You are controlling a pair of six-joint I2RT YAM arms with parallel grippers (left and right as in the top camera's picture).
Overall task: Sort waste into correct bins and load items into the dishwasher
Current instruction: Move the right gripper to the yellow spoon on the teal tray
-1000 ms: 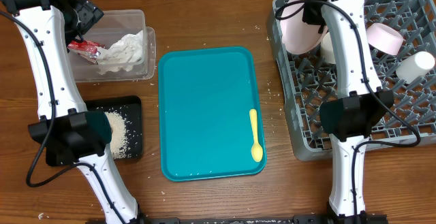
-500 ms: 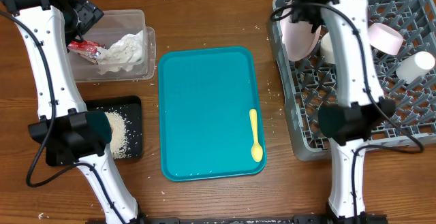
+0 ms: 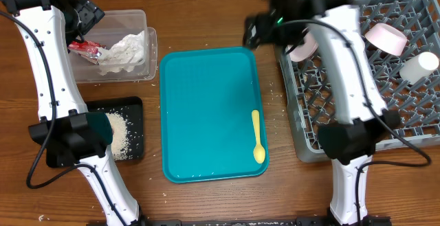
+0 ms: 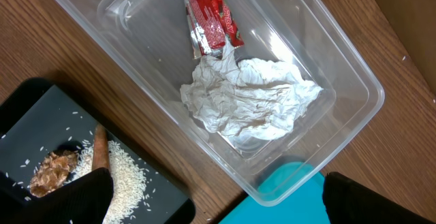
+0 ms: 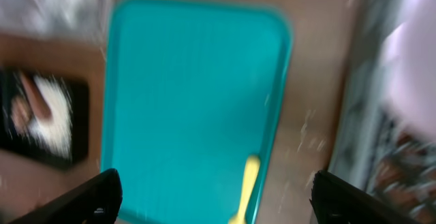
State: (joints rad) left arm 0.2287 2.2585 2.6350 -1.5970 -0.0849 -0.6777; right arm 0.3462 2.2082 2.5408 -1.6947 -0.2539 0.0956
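Observation:
My right gripper (image 3: 254, 32) (image 5: 218, 197) is open and empty, blurred with motion above the teal tray's far right corner. The yellow spoon (image 3: 257, 137) (image 5: 246, 186) lies at the tray's right edge. The pale plate (image 3: 304, 46) leans in the grey dish rack (image 3: 385, 102), with a pink dish (image 3: 385, 38) and a white cup (image 3: 419, 66) further right. My left gripper (image 3: 86, 13) (image 4: 218, 200) hangs open over the clear tub (image 3: 141, 20) (image 4: 327, 40), which holds the napkin (image 4: 248, 101) and the red wrapper (image 4: 208, 16). The bowl is hidden.
The black tray (image 3: 136, 109) (image 4: 41, 115) at front left holds rice (image 4: 122, 173), a brown lump (image 4: 53, 171) and a thin stick (image 4: 100, 149). The teal tray (image 3: 206, 109) fills the middle of the wooden table. Stray grains dot the wood by the rack.
My right gripper has opened, let go of the plate in the rack, and swung left to the teal tray's far corner. The left arm has not moved.

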